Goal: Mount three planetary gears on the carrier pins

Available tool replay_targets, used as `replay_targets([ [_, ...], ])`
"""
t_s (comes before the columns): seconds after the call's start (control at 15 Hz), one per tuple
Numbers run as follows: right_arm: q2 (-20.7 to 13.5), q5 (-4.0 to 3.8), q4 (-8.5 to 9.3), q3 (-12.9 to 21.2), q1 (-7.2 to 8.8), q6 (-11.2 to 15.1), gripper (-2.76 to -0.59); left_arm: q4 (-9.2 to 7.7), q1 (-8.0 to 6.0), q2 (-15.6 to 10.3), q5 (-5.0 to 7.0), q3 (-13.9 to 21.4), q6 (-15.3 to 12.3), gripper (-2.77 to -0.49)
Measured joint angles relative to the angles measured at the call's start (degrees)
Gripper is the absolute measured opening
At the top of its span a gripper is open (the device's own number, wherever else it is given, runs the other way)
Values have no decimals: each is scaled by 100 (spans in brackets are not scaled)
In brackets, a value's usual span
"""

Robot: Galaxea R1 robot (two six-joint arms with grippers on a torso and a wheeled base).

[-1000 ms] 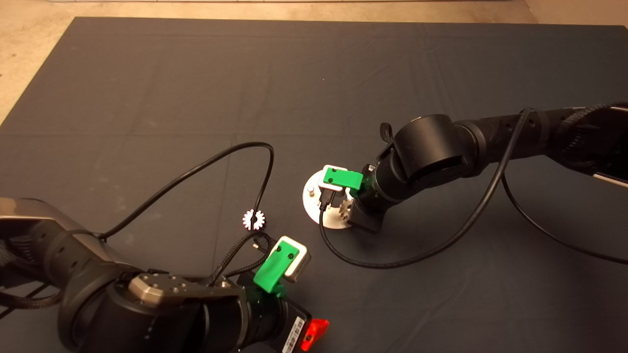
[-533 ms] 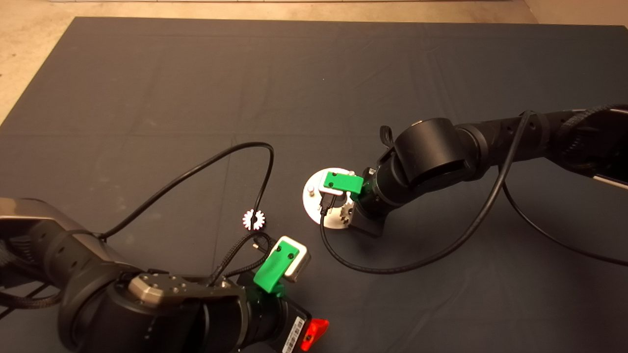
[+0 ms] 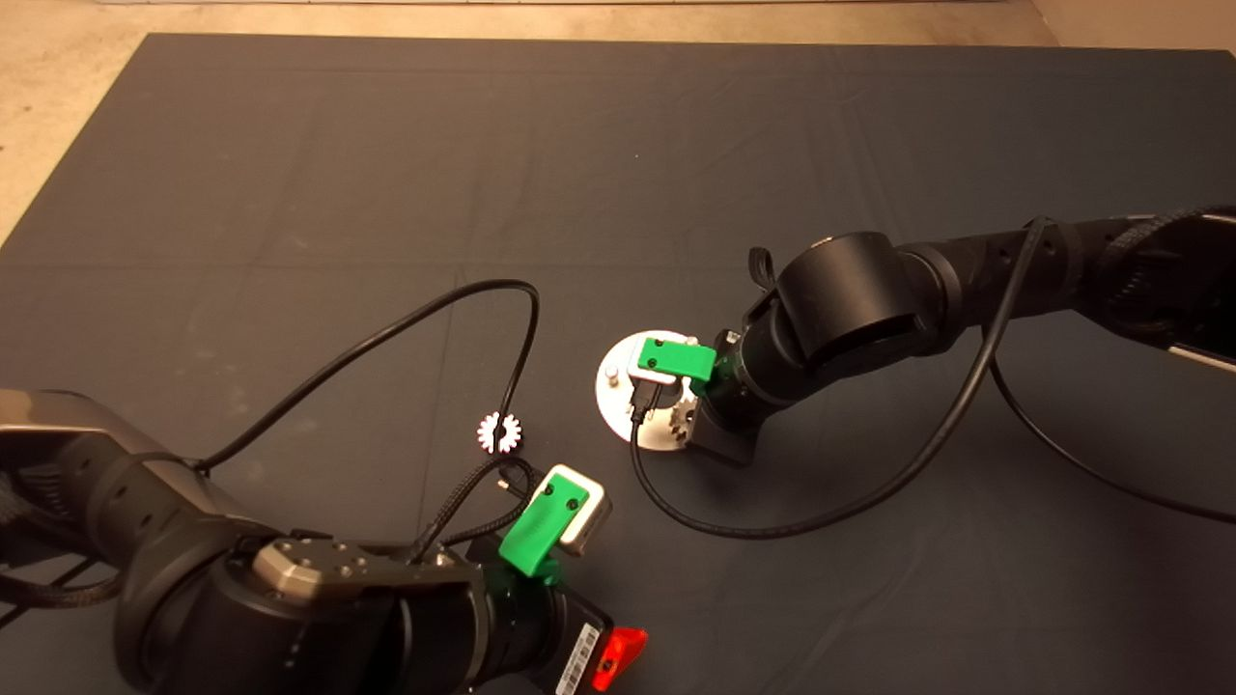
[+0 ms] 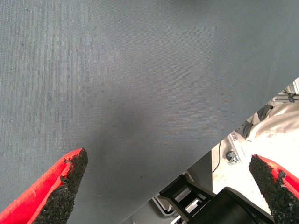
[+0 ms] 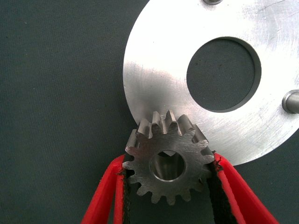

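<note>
The shiny round disc (image 3: pixel 618 410) lies mid-mat; it also shows in the right wrist view (image 5: pixel 154 79), with its large centre hole and two carrier pins (image 5: pixel 292 100) near its rim. Two pins show in the head view. My right gripper (image 5: pixel 169 164) is shut on a toothed gear (image 5: pixel 159 135), held flat over the disc's edge; silver metal shows through its centre hole. In the head view this gear (image 3: pixel 688 417) peeks out under the right wrist. A second gear (image 3: pixel 499 431) lies on the mat left of the disc. A third gear is out of view. My left gripper (image 3: pixel 614 656) is parked at the near edge, open and empty (image 4: pixel 169 165).
A black cable (image 3: pixel 406 328) loops over the mat beside the loose gear. Another cable (image 3: pixel 772 521) curves from the right wrist across the mat near the disc. The left wrist view shows the mat's edge (image 4: pixel 196 158) and floor beyond.
My right gripper has shifted slightly toward the near side with the gear, staying over the disc's edge. The left arm and the loose gear have not moved.
</note>
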Motion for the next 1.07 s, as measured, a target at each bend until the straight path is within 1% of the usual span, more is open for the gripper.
replay_targets([
  [0.07,14,-5,2,0,0,0,-247,0,1,0,0,0,0,-77],
  [0.2,30,12,2,-2,0,0,-247,0,1,0,0,0,0,-77],
  [0.53,28,2,2,-38,0,-20,-247,0,1,0,0,0,0,-77],
  [0.67,25,17,2,-66,0,-91,-247,0,0,-1,0,0,0,-77],
  [0.93,23,20,2,-68,-1,-105,-247,2,0,-5,0,0,0,-77],
  [1.07,25,35,2,-84,-2,-105,-247,2,0,-29,0,0,0,-77],
])
